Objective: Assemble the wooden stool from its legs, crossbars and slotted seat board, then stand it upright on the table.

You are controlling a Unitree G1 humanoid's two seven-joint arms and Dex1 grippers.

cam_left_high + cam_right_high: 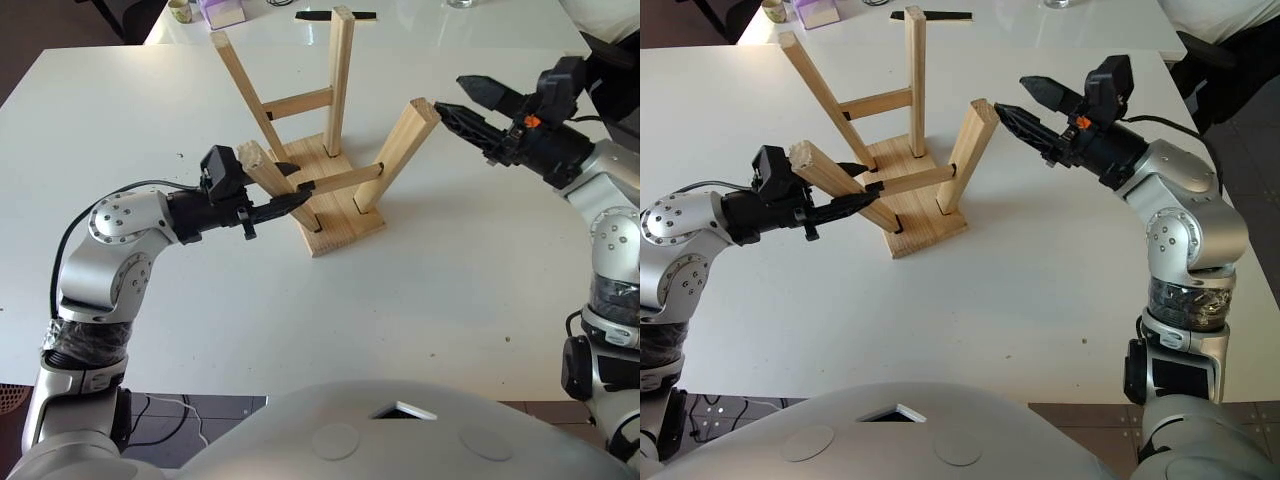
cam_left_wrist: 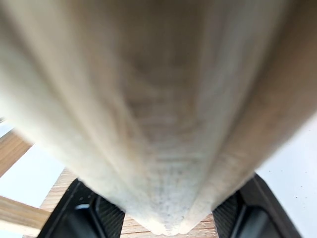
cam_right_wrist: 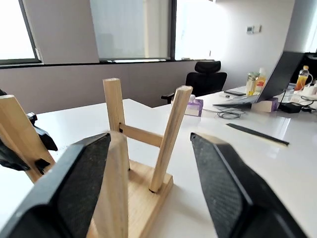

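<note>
The wooden stool lies upside down, its slotted seat board flat on the white table and its legs pointing up. One crossbar joins the two far legs, another the two near ones. My left gripper is shut on the near left leg, above the middle of the leg, which shows between the dark fingers in the left wrist view. My right gripper stands open at the top of the near right leg. That leg's end lies against one pad, apart from the other.
A black strip, a purple box and a small cup sit beyond the table's far edge. Bare tabletop stretches in front of and beside the stool. A laptop and bottles stand on a far desk.
</note>
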